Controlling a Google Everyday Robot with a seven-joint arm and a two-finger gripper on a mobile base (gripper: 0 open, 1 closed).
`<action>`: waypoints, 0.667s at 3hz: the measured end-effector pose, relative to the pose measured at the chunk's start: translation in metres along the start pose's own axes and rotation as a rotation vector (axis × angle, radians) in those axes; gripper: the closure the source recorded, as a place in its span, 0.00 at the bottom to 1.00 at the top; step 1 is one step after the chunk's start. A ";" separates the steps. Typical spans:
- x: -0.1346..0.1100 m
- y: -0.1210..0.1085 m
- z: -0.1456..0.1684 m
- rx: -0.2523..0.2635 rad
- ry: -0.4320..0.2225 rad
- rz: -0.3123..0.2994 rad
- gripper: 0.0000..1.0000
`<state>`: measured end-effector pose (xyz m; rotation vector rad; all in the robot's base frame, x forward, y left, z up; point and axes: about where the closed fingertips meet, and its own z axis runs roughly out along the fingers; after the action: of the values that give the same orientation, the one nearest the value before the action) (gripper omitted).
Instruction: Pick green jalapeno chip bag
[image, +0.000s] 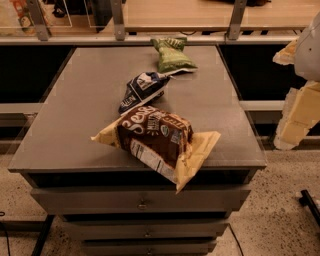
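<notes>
The robot's gripper (299, 117) hangs at the right edge of the view, a pale, blocky shape off the side of the bench (65, 125) and well apart from everything lying on it. It is spread wide open, and it holds nothing that can be seen.

On the grey bench top, nearest the front edge, lies the large brown-and-tan bag (159, 142), one tan corner drooping over the lip above the top drawer (142, 200). Behind it, towards the middle, sits the dark navy-and-white bag (141, 91), slanted, with its far end towards the right.

Furthest back is the green jalapeno chip bag (173, 56) — crinkled, olive-green, flat on the bench near the far edge and a little right of centre. Its long axis runs front to back, leaning slightly to the right: the pinched, striped top end points away towards the rail (150, 40) behind the bench, while the wider body fans out towards the viewer. Its near end lies just beside the navy bag's far corner — whether the two touch cannot be told.
</notes>
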<state>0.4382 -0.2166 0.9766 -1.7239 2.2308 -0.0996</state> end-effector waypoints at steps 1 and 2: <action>0.000 0.000 0.000 0.000 0.000 0.000 0.00; -0.016 -0.024 -0.008 0.043 -0.039 0.001 0.00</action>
<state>0.4614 -0.2091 0.9935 -1.6881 2.1857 -0.1122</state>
